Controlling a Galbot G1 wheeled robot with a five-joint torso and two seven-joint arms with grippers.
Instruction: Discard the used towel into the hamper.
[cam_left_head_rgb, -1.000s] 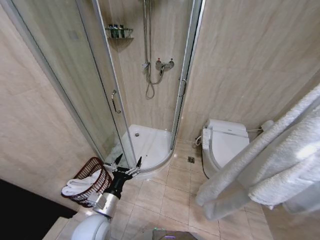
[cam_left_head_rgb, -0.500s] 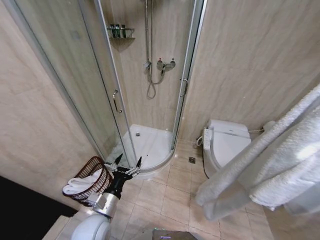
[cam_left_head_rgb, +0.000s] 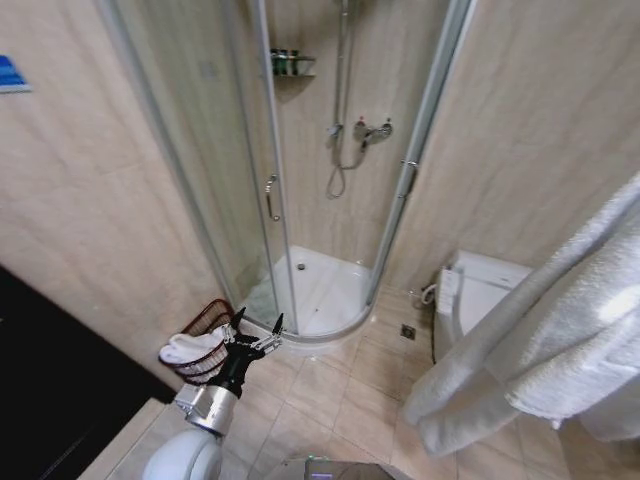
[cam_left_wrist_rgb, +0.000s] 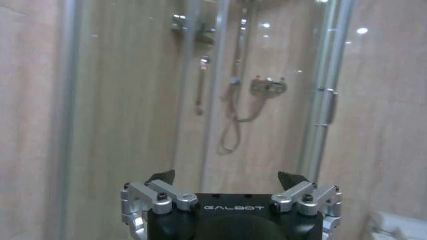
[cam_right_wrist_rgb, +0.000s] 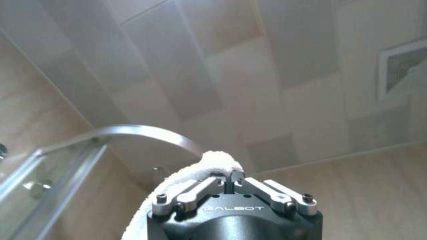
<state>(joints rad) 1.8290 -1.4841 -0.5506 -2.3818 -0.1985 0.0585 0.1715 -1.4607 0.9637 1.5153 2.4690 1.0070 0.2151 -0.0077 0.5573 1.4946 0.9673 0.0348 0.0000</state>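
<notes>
View: your head camera is swinging, so the shower stall (cam_left_head_rgb: 330, 200) and toilet (cam_left_head_rgb: 480, 300) are sitting further right than a second ago; nothing itself moved.
Hamper: the hamper (cam_left_head_rgb: 205, 343) is standing on the floor beside the shower, a white towel (cam_left_head_rgb: 188, 348) already inside.
Left gripper: your left gripper (cam_left_head_rgb: 257, 326) is hovering, jaws spread and empty, just beside the hamper.
Right gripper: your right gripper (cam_right_wrist_rgb: 231, 181) is raised, pinching the used towel (cam_left_head_rgb: 540, 330).
Meaning: you are lining up; the drop is not yet made.
</notes>
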